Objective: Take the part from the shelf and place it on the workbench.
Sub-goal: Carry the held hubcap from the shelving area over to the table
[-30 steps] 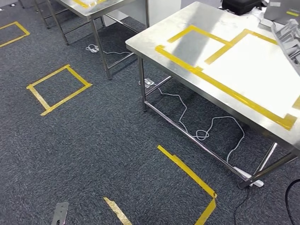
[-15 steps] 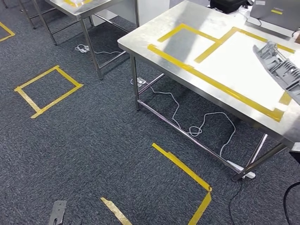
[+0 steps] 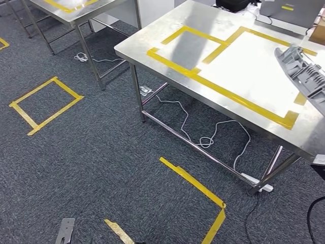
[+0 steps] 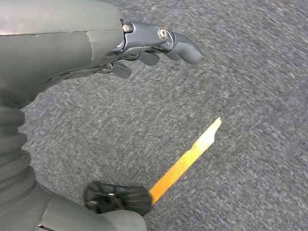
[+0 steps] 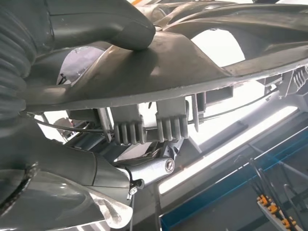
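The left hand (image 4: 145,45) hangs over dark grey carpet (image 3: 96,152), fingers loosely spread, holding nothing, near a yellow tape strip (image 4: 185,161). A stainless-steel workbench (image 3: 184,30) marked with yellow tape outlines (image 3: 215,86) stands to the right. Above its right edge, the grey ribbed moulded plastic part (image 3: 302,76) is tilted, gripped by the right hand (image 5: 120,24), thumb pressed on its surface.

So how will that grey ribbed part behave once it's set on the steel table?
The grey part looks like rigid moulded plastic, so probably stiff and fairly light. Its curved, uneven shell in the right hand may rock rather than sit flat. The steel table looks smooth, so it might slide.
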